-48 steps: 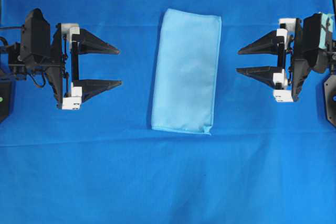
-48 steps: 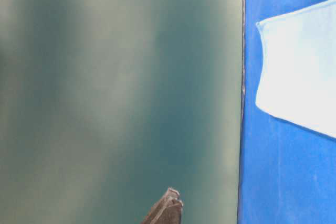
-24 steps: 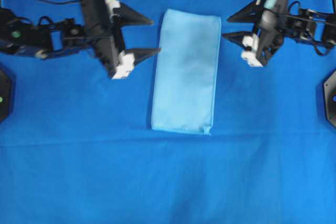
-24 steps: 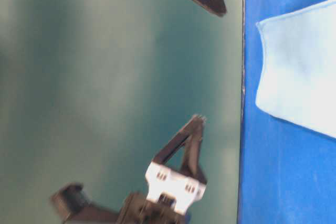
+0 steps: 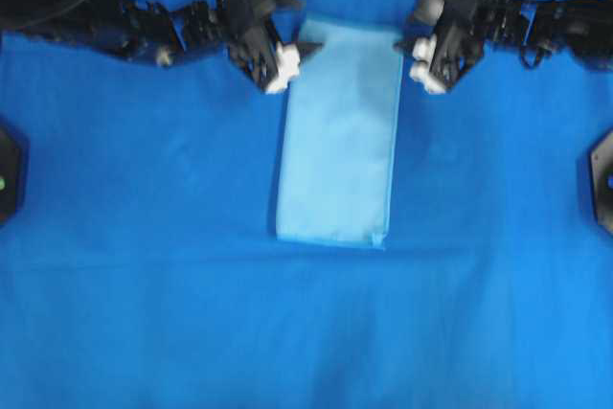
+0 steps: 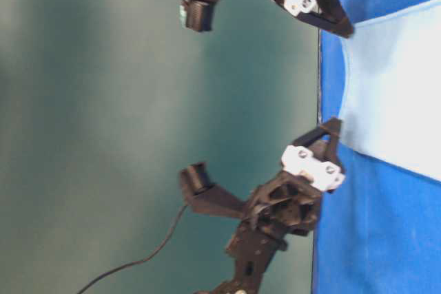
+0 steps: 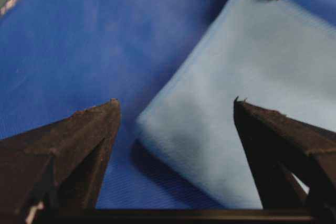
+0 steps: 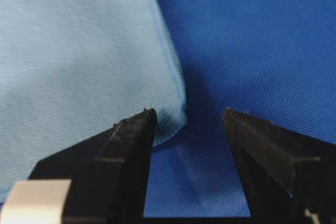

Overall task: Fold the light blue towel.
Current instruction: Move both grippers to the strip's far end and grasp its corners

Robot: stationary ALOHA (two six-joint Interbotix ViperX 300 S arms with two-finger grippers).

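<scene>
Reaching for the far end of the light blue towel [image 5: 340,136], both arms come in from opposite sides. Towel lies flat on the darker blue table cover [image 5: 144,313], already a long narrow rectangle, so one fold looks done.

Left gripper [image 5: 299,43] at the towel's far left corner, fingers [image 7: 79,145] spread wide and straddling that corner in the left wrist view. Nothing clamped.

Right gripper [image 5: 410,34] just beside the towel's far right corner, fingers [image 8: 131,145] apart; one tip sits over the corner's hem, the other over bare cover. No grip here either.

Step in hand, as judged: lining up on the two far corners for the second fold.

Next move likely calls for lowering both sets of tips onto the cover, pinching every layer at each corner, then carrying the far edge toward the towel's near edge evenly. Risk: catching only the top layer.
</scene>
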